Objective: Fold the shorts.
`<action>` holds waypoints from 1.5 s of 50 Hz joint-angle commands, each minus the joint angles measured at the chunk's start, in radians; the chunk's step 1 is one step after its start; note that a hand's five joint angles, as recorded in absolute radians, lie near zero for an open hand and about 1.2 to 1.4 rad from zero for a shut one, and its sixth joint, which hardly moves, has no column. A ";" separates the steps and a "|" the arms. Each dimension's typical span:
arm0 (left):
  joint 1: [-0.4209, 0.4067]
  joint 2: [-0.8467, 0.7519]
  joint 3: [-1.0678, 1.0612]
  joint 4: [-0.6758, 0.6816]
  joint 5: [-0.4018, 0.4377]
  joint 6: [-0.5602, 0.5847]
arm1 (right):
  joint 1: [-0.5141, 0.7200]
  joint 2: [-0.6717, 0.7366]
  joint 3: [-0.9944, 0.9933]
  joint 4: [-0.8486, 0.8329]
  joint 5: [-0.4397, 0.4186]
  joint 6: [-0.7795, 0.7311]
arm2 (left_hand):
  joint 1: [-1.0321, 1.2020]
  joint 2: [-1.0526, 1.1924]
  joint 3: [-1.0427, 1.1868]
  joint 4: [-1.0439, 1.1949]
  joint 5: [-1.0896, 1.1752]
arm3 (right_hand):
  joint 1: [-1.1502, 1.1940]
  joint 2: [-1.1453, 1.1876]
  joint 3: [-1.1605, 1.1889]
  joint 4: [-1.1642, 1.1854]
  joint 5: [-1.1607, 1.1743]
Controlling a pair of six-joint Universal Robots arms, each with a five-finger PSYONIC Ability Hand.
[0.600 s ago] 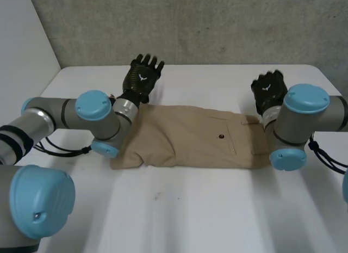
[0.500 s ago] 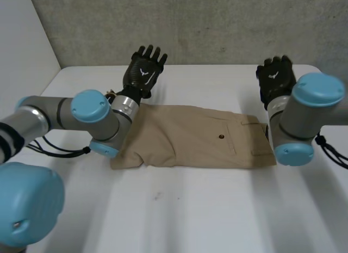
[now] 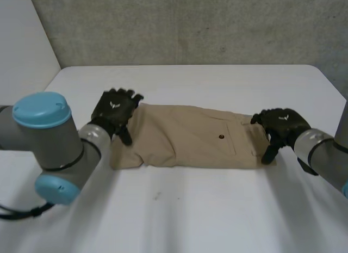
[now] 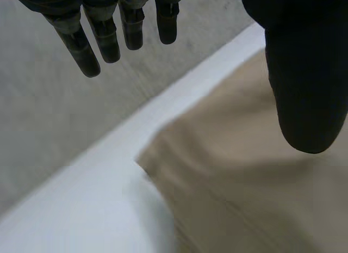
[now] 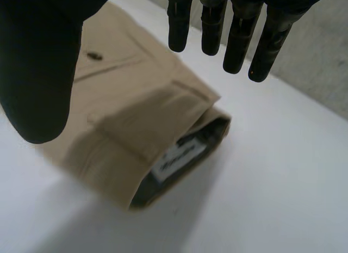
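Shorts (image 3: 190, 136) show a white waistband label (image 5: 176, 156) under the right hand (image 3: 283, 125).

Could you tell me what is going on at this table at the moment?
The robot is working on a pair of tan shorts that lie flat in a long band on the white table. Its left hand is over the leg end and its right hand is over the waistband end. Both hands are open, fingers straight and thumbs apart, so neither has gripped the cloth yet.
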 commanded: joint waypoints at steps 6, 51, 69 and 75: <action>0.006 0.061 -0.120 -0.021 0.002 -0.092 | -0.045 0.096 0.093 -0.234 -0.037 -0.031 | -0.016 -0.026 -0.039 -0.031 -0.048 | 0.401 0.353 0.351 0.351 0.347; 0.051 0.173 -0.204 -0.020 0.004 -0.095 | -0.100 -0.076 -0.123 0.013 0.035 -0.373 | -0.016 -0.026 -0.039 -0.031 -0.048 | 1.134 1.087 1.085 1.085 1.081; 0.055 0.216 -0.212 -0.020 0.002 -0.095 | 0.509 0.260 -0.315 -0.017 -0.141 -0.373 | -0.016 -0.026 -0.039 -0.031 -0.048 | 1.134 1.087 1.085 1.085 1.081; 0.059 0.218 -0.182 -0.021 0.002 -0.095 | 0.526 0.248 -0.308 -0.025 -0.201 -0.316 | -0.016 -0.026 -0.039 -0.031 -0.048 | 0.052 0.004 0.002 0.002 -0.002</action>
